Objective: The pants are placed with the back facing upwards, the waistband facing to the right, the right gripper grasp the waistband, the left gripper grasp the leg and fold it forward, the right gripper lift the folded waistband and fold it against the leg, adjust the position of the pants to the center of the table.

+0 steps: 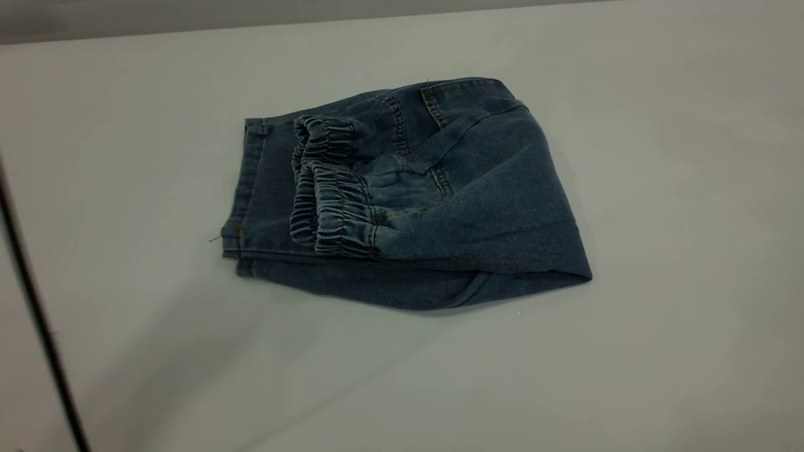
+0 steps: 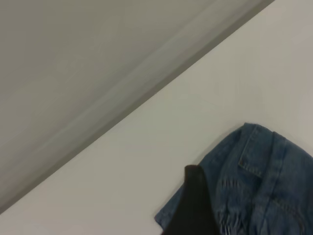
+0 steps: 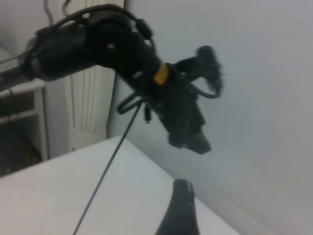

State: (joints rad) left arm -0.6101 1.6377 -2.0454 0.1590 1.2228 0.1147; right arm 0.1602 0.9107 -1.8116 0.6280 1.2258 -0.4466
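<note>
The pants [image 1: 490,207] lie folded into a compact blue denim bundle on the table [image 1: 628,351], slightly above its middle in the exterior view. The ruffled ankle cuffs are folded over on top and face left, short of the bundle's left edge. A back pocket seam [image 1: 433,107] shows on the upper layer. The leg is visible in the fold. Neither gripper appears in the exterior view. A dark part of my left gripper [image 2: 195,208] hangs over one corner of the pants [image 2: 274,181], clear of the cloth. My right gripper [image 3: 178,210] points away from the pants, toward the table's edge.
The table's far edge [image 1: 251,25] runs along the back. A dark strip [image 1: 38,314] crosses the left side. In the right wrist view the left arm [image 3: 127,58] is raised off the table, with a thin cable [image 3: 107,171] hanging and white panels [image 3: 90,107] behind.
</note>
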